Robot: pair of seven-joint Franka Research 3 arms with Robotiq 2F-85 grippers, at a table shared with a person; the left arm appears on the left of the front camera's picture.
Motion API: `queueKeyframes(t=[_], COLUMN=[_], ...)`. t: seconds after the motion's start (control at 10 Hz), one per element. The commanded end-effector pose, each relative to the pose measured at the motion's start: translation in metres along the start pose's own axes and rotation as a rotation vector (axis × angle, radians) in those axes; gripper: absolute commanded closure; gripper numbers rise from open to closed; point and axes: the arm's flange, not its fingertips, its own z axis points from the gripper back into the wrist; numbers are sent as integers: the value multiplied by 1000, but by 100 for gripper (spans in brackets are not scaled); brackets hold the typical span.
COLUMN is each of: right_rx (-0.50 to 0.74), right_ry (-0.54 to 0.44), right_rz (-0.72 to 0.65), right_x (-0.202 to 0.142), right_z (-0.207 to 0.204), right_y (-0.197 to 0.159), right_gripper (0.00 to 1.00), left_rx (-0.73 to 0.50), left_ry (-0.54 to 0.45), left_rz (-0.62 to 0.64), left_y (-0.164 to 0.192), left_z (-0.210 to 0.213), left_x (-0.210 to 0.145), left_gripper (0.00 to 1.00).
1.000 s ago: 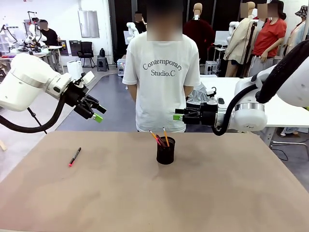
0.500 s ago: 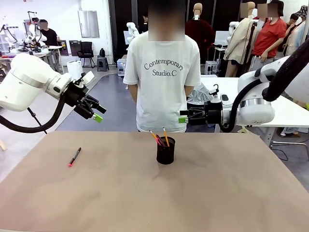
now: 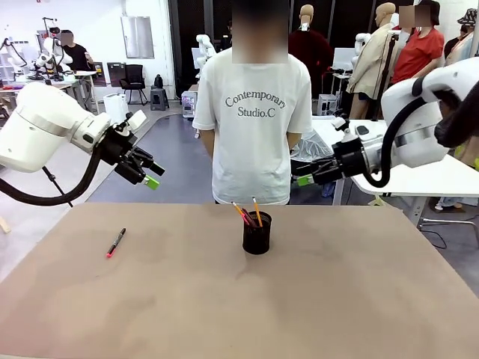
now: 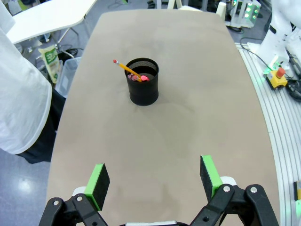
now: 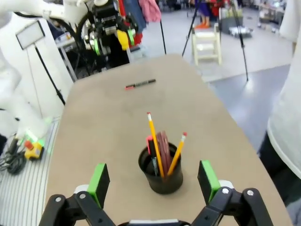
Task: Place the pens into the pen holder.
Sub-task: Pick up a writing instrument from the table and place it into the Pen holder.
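Brown desk carries one stray marker near its left edge; my left claw and right claw hang released, presumably ready to fetch it for the pen holder.

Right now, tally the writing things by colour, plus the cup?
Yellow pencils: 2, in the cup
Reddish-brown pens: 2, in the cup
Pink-red pen: 1, in the cup
Black marker: 1, lying on the table
Black mesh cup: 1
Total: 7
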Motion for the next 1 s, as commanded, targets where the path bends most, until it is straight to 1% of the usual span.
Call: queueKeyframes(t=[0.0, 0.1, 0.2, 0.4, 0.6, 0.7, 0.9], right_rx=[-20, -31, -11, 63, 71, 38, 59], right_ry=[156, 186, 220, 265, 275, 261, 260], right_rz=[62, 106, 137, 139, 132, 151, 143], right_x=[16, 18, 21, 24, 25, 21, 19], right_z=[18, 28, 38, 57, 69, 68, 64], right_y=[-7, -7, -6, -2, -3, -3, -2], right_gripper=[0, 0, 0, 0, 0, 0, 0], left_rx=[5, 5, 5, 5, 5, 5, 5], left_ry=[-7, -7, -7, -7, -7, -7, -7], left_rz=[3, 3, 3, 3, 3, 3, 3], left_y=[0, 0, 0, 0, 0, 0, 0], left_z=[1, 1, 1, 1, 1, 1, 1], left_x=[1, 1, 1, 1, 1, 1, 1], left_gripper=[0, 0, 0, 0, 0, 0, 0])
